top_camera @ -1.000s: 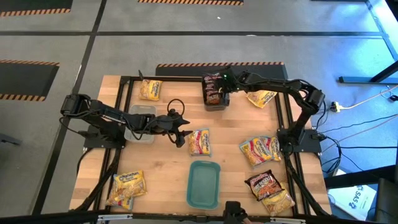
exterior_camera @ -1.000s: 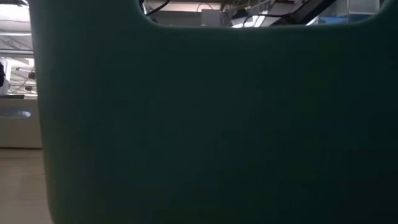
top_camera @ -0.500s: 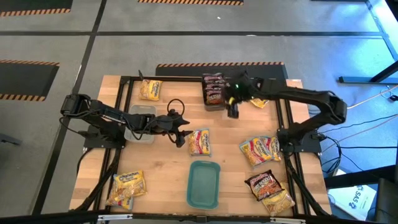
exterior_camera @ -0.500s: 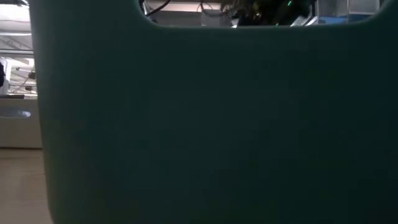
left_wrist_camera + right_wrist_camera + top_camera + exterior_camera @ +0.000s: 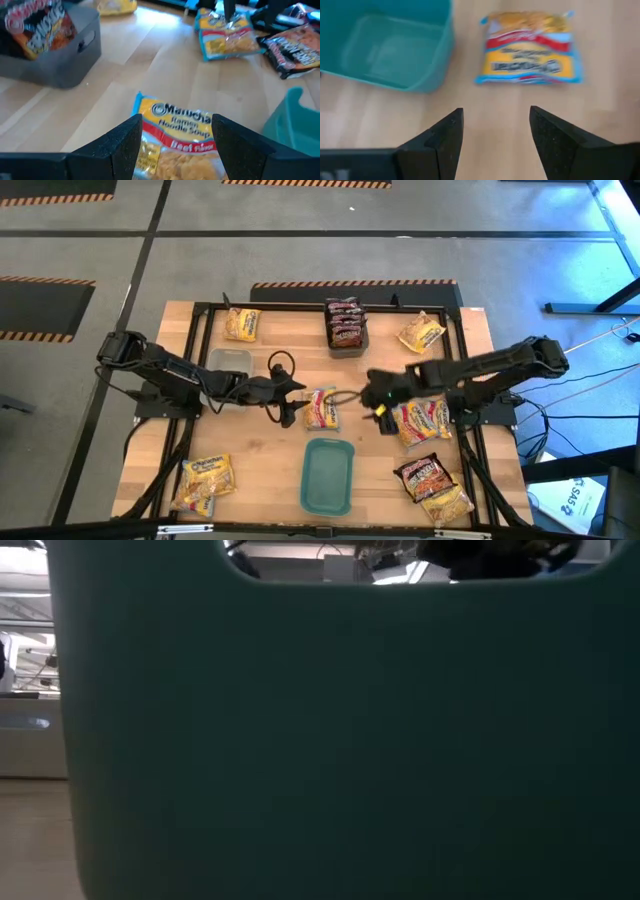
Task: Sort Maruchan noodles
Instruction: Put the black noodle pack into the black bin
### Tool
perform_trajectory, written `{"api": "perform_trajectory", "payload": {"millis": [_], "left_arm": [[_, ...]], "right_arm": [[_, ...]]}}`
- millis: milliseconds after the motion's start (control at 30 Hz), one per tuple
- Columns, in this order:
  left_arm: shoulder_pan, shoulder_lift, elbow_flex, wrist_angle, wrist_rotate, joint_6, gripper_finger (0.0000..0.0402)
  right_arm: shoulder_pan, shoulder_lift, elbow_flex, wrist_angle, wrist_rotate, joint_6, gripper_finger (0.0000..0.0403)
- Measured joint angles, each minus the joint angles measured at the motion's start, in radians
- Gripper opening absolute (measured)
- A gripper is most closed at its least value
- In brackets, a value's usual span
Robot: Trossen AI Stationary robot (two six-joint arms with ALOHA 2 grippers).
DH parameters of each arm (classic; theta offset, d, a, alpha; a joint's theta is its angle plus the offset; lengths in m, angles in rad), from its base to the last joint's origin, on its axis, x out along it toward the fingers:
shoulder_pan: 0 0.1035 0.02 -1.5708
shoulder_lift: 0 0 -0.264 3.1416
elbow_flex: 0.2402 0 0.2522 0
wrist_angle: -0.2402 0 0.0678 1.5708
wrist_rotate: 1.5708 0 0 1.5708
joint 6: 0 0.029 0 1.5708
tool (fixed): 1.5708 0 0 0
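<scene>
High view: left gripper [image 5: 284,406] sat partly open, empty, beside the centre packet [image 5: 321,408]; right gripper [image 5: 378,402] hovered open, empty, past it. Roughly ten packets, two tubs, one tray [image 5: 328,475]. Low view: only tray wall. Left wrist: packet between fingers — gripper still open. Right wrist: nothing held.

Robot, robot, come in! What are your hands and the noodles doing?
Left gripper open beside the center noodle packet. Right gripper open, empty, on its other side. Teal tray close by, nothing blocking.
</scene>
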Motion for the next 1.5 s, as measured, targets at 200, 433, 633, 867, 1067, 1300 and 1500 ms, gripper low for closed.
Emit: {"api": "perform_trajectory", "payload": {"millis": [200, 433, 633, 867, 1067, 1300, 1500], "left_arm": [[-0.029, 0.000, 0.000, 0.056, -0.006, 0.024, 0.0233], [-0.089, 0.000, 0.000, 0.062, -0.006, 0.022, 0.0233], [-0.123, 0.000, 0.000, 0.061, -0.032, 0.022, 0.0233], [-0.126, 0.000, 0.000, 0.065, -0.033, -0.003, 0.0233], [-0.126, 0.000, 0.000, 0.065, -0.033, -0.012, 0.0233], [-0.125, 0.000, 0.000, 0.065, -0.033, -0.026, 0.0233], [-0.126, 0.000, 0.000, 0.065, -0.034, -0.030, 0.0233]], "right_arm": [[0.153, 0.000, -0.046, 0.079, 0.028, 0.225, 0.0211], [0.375, 0.000, -0.047, 0.058, 0.067, 0.584, 0.0211], [0.612, 0.000, -0.047, -0.032, 0.167, 1.041, 0.0211], [0.836, 0.023, -0.047, -0.122, 0.193, 1.469, 0.0211], [0.932, 0.076, -0.048, -0.176, 0.158, 1.595, 0.0211], [0.935, 0.153, -0.047, -0.191, 0.191, 1.556, 0.0211], [0.853, 0.226, -0.047, -0.147, 0.229, 1.387, 0.0211]]}}
